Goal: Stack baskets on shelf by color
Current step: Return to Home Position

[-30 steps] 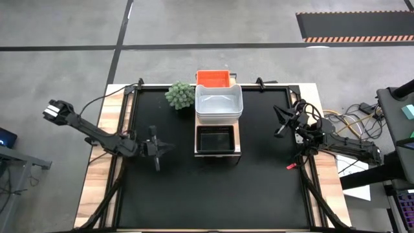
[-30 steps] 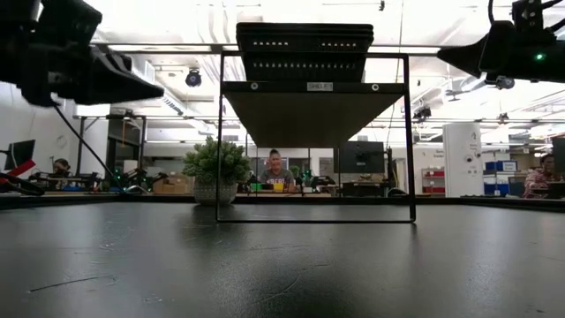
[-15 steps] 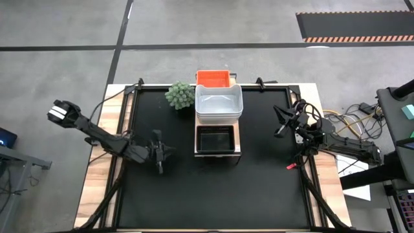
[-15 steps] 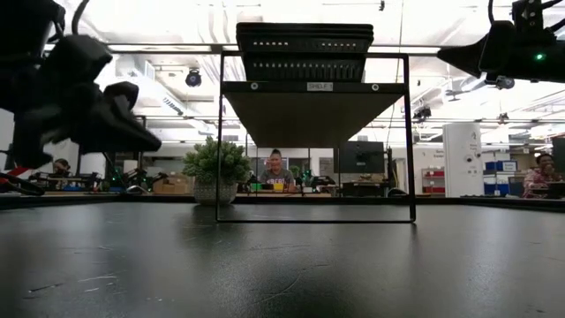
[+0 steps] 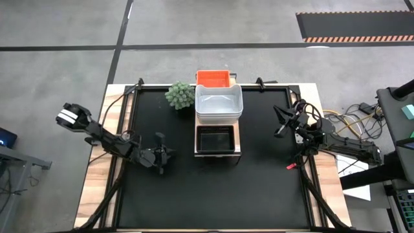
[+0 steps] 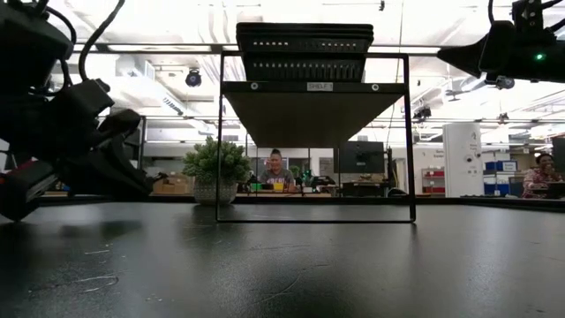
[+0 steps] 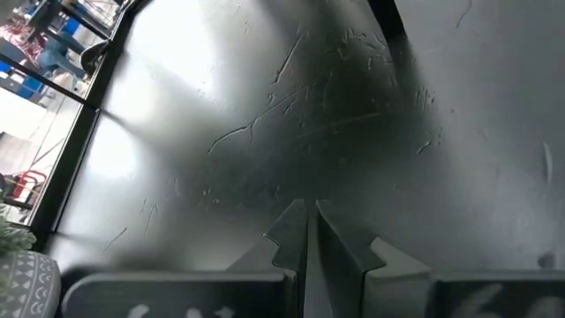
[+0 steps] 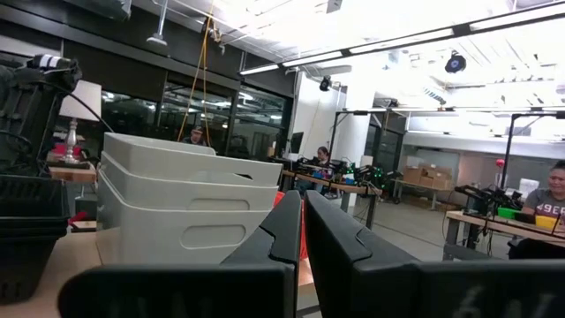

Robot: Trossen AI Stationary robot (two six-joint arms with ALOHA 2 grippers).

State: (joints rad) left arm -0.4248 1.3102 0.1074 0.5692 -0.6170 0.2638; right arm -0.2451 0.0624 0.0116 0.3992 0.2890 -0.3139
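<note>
The shelf [image 5: 237, 137] stands mid-table, running from near to far. On its wood-grain top sit a red-orange basket [image 5: 213, 78] at the far end, stacked white baskets [image 5: 218, 103] in the middle and black baskets [image 5: 216, 139] at the near end. In the low view the black baskets [image 6: 305, 51] rest on the shelf top [image 6: 313, 110]. My left gripper [image 5: 169, 154] is shut, left of the shelf and low over the black mat, pointing down at a slant. My right gripper [image 5: 278, 123] is shut and raised, right of the shelf; its wrist view shows the white baskets [image 8: 177, 203].
A small spiky green plant [image 5: 180, 95] in a pot stands just left of the shelf's far end. Cables [image 5: 336, 129] lie at the table's right edge. People sit at desks in the room beyond the table [image 6: 275, 168].
My left gripper has sunk from well above the mat to just over it, tipping its fingers downward, and has shifted a little toward the near edge and the shelf. It has stayed shut. The baskets have not moved.
</note>
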